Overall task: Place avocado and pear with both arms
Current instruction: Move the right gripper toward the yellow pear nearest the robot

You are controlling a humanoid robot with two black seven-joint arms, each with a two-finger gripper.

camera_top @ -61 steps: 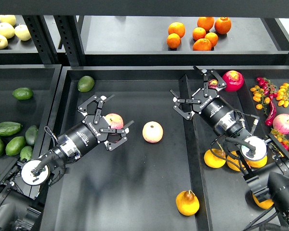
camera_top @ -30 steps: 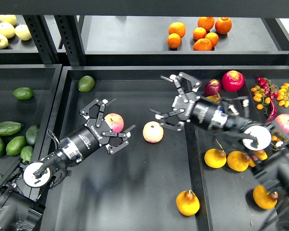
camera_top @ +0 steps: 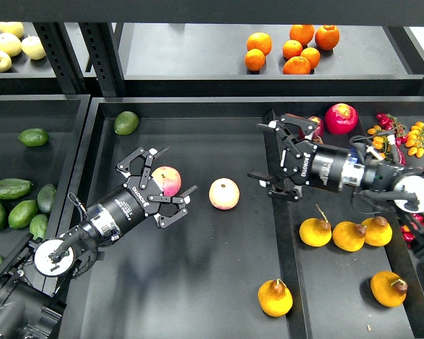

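Observation:
A squat yellow-orange pear (camera_top: 275, 298) with a brown stem lies at the front of the middle tray (camera_top: 198, 282). Dark green oval avocados lie in the left tray, one at the back (camera_top: 33, 137) and a longer one (camera_top: 11, 188) further forward. My left gripper (camera_top: 157, 192) is open, its fingers spread around a pink-and-yellow apple (camera_top: 167, 179) on the middle tray. My right gripper (camera_top: 275, 159) is open and empty over the divider between the middle and right trays, far from the pear.
A second apple (camera_top: 224, 193) lies mid-tray, and a rounder lighter avocado (camera_top: 126, 122) at its back left. The right tray holds several more pears (camera_top: 349, 236) and red fruit (camera_top: 340, 118); small tomatoes lie in a separate tray further right. Oranges (camera_top: 296, 65) sit on the back shelf.
My right arm has swung round and now reaches in level from the right, its gripper shifted slightly right, uncovering the right tray's pears. My left gripper has barely moved and stays around the apple.

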